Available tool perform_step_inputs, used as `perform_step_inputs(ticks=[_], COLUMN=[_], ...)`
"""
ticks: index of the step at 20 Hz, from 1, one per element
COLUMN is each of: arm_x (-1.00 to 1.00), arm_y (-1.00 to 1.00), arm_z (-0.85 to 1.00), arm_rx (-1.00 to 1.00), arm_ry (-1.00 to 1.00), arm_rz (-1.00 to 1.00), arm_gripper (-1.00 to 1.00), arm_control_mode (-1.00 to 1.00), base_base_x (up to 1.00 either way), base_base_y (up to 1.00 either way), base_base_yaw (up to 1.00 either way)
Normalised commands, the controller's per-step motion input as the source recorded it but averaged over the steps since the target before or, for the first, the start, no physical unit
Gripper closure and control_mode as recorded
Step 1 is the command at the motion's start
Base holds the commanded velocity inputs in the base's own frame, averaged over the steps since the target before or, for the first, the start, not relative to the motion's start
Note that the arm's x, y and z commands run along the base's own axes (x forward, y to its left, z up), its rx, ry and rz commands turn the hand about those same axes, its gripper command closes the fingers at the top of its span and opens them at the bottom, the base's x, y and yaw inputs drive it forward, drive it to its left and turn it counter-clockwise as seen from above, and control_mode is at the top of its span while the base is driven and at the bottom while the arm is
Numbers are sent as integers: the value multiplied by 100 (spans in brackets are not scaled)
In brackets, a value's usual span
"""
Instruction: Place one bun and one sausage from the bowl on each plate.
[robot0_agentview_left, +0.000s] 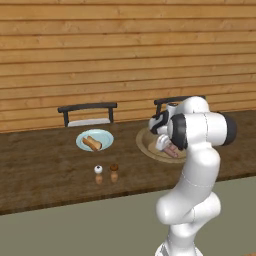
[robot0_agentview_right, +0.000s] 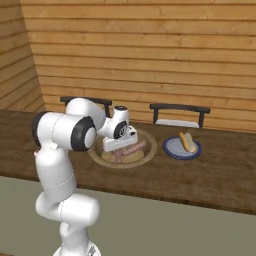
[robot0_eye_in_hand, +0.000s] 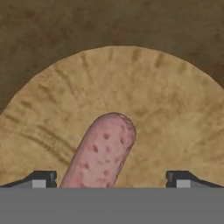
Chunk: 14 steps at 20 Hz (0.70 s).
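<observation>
Sausages (robot0_agentview_right: 131, 149) lie in the bowl (robot0_agentview_right: 148, 150), a bun (robot0_agentview_right: 187, 141) on the plate (robot0_agentview_right: 172, 146), fingers (robot0_eye_in_hand: 41, 178) spread wide, grasping nothing

Plank-walled dining room (wooden table (robot0_agentview_left: 45, 165), chairs (robot0_agentview_left: 87, 114))

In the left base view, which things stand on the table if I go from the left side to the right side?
Plate with a bun on it → white-topped shaker → brown-topped shaker → wooden bowl, where the robot's arm reaches in.
</observation>
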Motion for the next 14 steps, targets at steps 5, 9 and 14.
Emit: perform_step_inputs(ticks=[5,9,14], arm_x=[-1,0,0], arm_y=[6,13,0], arm_z=[-14,-32,-18], arm_rx=[1,0,0], arm_ry=[3,10,10], arm_rz=[4,1,0], arm_gripper=[-100,-100,100], arm_control_mode=[-100,-100,-100], base_base_x=[0,0,0], base_base_y=[0,0,0], base_base_yaw=[0,0,0])
